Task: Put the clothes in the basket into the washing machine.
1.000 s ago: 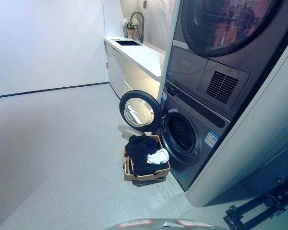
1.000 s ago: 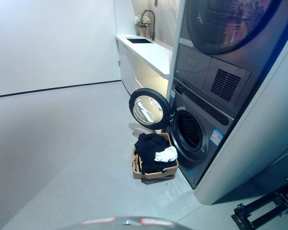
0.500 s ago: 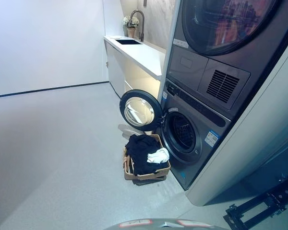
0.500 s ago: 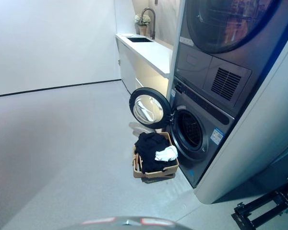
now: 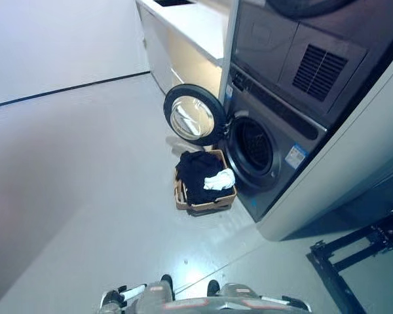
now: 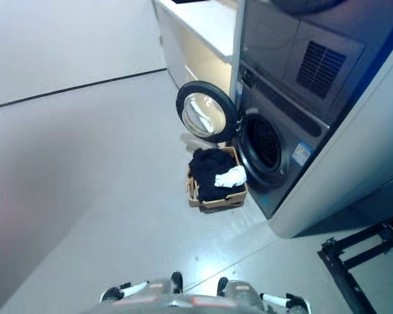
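Note:
A tan basket (image 5: 204, 204) stands on the floor in front of the lower washing machine (image 5: 275, 140). It holds a heap of black clothes (image 5: 195, 174) with a white garment (image 5: 220, 180) on top at the right. The machine's round door (image 5: 191, 116) is swung open to the left, and the dark drum opening (image 5: 254, 145) shows. My left hand (image 5: 120, 296) and right hand (image 5: 285, 302) show only at the bottom edge, low at my sides and far from the basket.
A dryer (image 5: 314, 55) is stacked on the washing machine. A white counter (image 5: 190, 19) runs along the wall behind. A white side panel (image 5: 360, 144) frames the machines. A black metal frame (image 5: 354, 252) lies on the floor at the right.
The camera has tilted down, so the whole picture has shifted and my hands now show at the bottom edge. The basket, clothes and door have not moved.

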Robot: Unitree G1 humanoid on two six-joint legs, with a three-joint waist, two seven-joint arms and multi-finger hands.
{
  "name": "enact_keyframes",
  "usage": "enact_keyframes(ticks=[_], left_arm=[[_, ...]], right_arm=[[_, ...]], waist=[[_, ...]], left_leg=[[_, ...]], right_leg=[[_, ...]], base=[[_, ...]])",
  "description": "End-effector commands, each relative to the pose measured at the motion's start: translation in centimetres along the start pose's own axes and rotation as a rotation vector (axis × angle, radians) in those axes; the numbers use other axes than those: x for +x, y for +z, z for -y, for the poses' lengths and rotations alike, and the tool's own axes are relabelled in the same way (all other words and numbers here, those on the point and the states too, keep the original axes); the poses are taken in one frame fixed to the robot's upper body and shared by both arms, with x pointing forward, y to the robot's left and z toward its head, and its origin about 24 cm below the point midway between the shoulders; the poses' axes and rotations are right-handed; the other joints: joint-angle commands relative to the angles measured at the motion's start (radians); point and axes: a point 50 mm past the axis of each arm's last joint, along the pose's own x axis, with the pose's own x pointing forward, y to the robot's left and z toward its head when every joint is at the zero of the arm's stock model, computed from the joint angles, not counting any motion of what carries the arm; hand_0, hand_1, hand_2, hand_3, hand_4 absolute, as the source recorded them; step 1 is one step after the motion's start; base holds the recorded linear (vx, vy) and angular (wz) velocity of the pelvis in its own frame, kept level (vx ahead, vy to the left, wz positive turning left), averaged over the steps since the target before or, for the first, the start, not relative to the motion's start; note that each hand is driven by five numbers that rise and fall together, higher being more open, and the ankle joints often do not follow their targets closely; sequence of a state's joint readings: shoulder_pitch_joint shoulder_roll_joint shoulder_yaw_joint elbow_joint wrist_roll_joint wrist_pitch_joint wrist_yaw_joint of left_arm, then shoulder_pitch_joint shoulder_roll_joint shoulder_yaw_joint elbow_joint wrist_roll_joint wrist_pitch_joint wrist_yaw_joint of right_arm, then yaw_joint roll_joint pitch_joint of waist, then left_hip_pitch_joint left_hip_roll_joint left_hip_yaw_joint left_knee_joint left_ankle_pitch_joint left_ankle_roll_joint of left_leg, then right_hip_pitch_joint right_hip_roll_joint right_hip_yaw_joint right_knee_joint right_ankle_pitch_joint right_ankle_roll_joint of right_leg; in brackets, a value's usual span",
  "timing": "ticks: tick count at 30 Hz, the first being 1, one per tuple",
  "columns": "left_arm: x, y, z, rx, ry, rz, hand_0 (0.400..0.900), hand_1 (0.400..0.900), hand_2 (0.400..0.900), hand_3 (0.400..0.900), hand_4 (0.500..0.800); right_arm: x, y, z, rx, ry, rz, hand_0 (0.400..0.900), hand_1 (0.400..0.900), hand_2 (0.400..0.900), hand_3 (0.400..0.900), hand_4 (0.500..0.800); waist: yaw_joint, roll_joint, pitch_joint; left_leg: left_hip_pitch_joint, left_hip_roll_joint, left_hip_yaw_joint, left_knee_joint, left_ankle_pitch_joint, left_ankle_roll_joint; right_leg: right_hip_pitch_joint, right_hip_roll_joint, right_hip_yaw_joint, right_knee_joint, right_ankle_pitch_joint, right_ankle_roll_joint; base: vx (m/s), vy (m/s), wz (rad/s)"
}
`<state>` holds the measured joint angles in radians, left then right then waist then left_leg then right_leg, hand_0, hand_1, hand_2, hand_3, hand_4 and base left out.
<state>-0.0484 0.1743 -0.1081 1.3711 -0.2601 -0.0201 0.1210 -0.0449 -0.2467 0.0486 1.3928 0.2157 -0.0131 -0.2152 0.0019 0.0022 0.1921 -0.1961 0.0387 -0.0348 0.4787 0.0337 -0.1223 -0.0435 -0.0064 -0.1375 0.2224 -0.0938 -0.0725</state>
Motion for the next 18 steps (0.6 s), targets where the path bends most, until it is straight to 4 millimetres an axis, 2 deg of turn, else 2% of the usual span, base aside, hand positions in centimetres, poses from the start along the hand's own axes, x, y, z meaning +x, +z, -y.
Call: enact_keyframes(ticks=[1, 4, 6, 8, 9, 10, 11, 12, 13, 15, 18], left_arm=[[0.0, 0.8, 0.8, -0.040, -0.008, 0.034, 0.900, 0.900, 0.900, 0.900, 0.800], [-0.1, 0.3, 0.7, -0.052, 0.002, 0.019, 0.900, 0.900, 0.900, 0.900, 0.800], [-0.1, -0.2, 0.8, -0.060, 0.009, 0.008, 0.900, 0.900, 0.900, 0.900, 0.800], [-0.2, -0.6, 0.9, -0.072, 0.015, -0.001, 0.900, 0.900, 0.900, 0.900, 0.800], [-0.2, -0.8, 0.8, -0.077, 0.019, -0.009, 0.900, 0.900, 0.900, 0.900, 0.800], [-0.2, -1.1, 0.7, -0.081, 0.026, -0.017, 0.900, 0.900, 0.900, 0.900, 0.800], [-0.2, -1.6, 0.7, -0.086, 0.027, -0.033, 0.900, 0.900, 0.900, 0.900, 0.800], [-0.2, -1.8, 0.4, -0.083, 0.036, -0.043, 0.900, 0.900, 0.900, 0.900, 0.800], [-0.2, -1.7, 0.1, -0.077, 0.041, -0.042, 0.900, 0.900, 0.900, 0.900, 0.800], [-0.2, -1.7, -0.3, -0.062, 0.053, -0.038, 0.900, 0.900, 0.900, 0.900, 0.800], [0.0, -0.3, -0.8, -0.041, 0.053, 0.011, 0.900, 0.900, 0.900, 0.900, 0.800]], right_arm=[[0.3, 3.8, 2.4, 0.040, -0.082, 0.129, 0.900, 0.900, 0.900, 0.900, 0.800], [0.3, 4.6, 2.5, 0.046, -0.089, 0.149, 0.900, 0.900, 0.900, 0.900, 0.800], [0.3, 4.9, 2.4, 0.033, -0.087, 0.163, 0.900, 0.900, 0.900, 0.900, 0.800], [0.3, 5.1, 2.4, 0.018, -0.092, 0.173, 0.900, 0.900, 0.900, 0.900, 0.800], [0.3, 5.2, 2.5, 0.018, -0.095, 0.174, 0.900, 0.900, 0.900, 0.900, 0.800], [0.2, 5.1, 2.4, 0.018, -0.096, 0.173, 0.900, 0.900, 0.900, 0.900, 0.800], [0.3, 5.0, 2.2, 0.016, -0.089, 0.167, 0.900, 0.900, 0.900, 0.900, 0.800], [0.2, 4.7, 1.9, 0.014, -0.082, 0.163, 0.900, 0.900, 0.900, 0.900, 0.800], [0.2, 4.7, 1.6, 0.016, -0.071, 0.158, 0.900, 0.900, 0.900, 0.900, 0.800], [0.1, 4.5, 0.7, 0.024, -0.050, 0.152, 0.900, 0.900, 0.900, 0.900, 0.800], [0.0, 4.8, 0.1, 0.027, -0.022, 0.167, 0.900, 0.900, 0.900, 0.900, 0.800]], waist=[[-0.006, 0.020, 0.064], [-0.006, 0.027, 0.057], [0.003, 0.036, 0.056], [0.008, 0.046, 0.047], [0.007, 0.047, 0.039], [0.009, 0.043, 0.033], [0.012, 0.040, 0.016], [0.021, 0.029, 0.005], [0.024, 0.019, -0.006], [0.036, -0.013, -0.035], [0.047, -0.049, -0.056]], left_leg=[[-0.068, -0.041, 0.042, 0.162, -0.038, 0.084], [-0.087, -0.061, 0.057, -0.030, -0.030, 0.071], [-0.056, -0.068, 0.035, -0.278, 0.059, 0.054], [-0.040, -0.061, -0.004, -0.469, 0.105, 0.040], [-0.040, -0.052, -0.011, -0.509, 0.118, 0.033], [-0.045, -0.043, -0.006, -0.531, 0.134, 0.023], [-0.026, -0.034, 0.010, -0.551, 0.118, 0.036], [0.000, -0.031, 0.020, -0.552, 0.149, 0.036], [0.000, -0.036, 0.022, -0.535, 0.145, 0.044], [-0.010, -0.056, 0.039, -0.473, 0.098, 0.072], [-0.023, -0.083, 0.055, -0.409, 0.027, 0.121]], right_leg=[[0.128, 0.007, 0.038, -0.075, -0.101, 0.050], [0.157, 0.011, 0.033, -0.098, -0.111, 0.064], [0.195, 0.020, 0.037, -0.129, -0.116, 0.071], [0.231, 0.030, 0.045, -0.156, -0.129, 0.080], [0.244, 0.033, 0.050, -0.170, -0.129, 0.084], [0.264, 0.030, 0.054, -0.181, -0.135, 0.089], [0.281, 0.026, 0.062, -0.192, -0.140, 0.098], [0.310, 0.012, 0.060, -0.207, -0.140, 0.106], [0.309, 0.000, 0.064, -0.202, -0.141, 0.111], [0.303, -0.038, 0.071, -0.185, -0.130, 0.143], [0.263, -0.082, 0.081, -0.096, -0.078, 0.177]], base=[[0.12, -0.035, 0.03], [0.19, 0.026, -0.02], [0.28, 0.097, -0.09], [0.33, 0.144, -0.07], [0.35, 0.169, -0.11], [0.39, 0.200, -0.21], [0.49, 0.246, -0.32], [0.50, 0.277, -0.33], [0.49, 0.296, -0.34], [0.48, 0.333, -0.31], [0.41, 0.332, -0.09]])
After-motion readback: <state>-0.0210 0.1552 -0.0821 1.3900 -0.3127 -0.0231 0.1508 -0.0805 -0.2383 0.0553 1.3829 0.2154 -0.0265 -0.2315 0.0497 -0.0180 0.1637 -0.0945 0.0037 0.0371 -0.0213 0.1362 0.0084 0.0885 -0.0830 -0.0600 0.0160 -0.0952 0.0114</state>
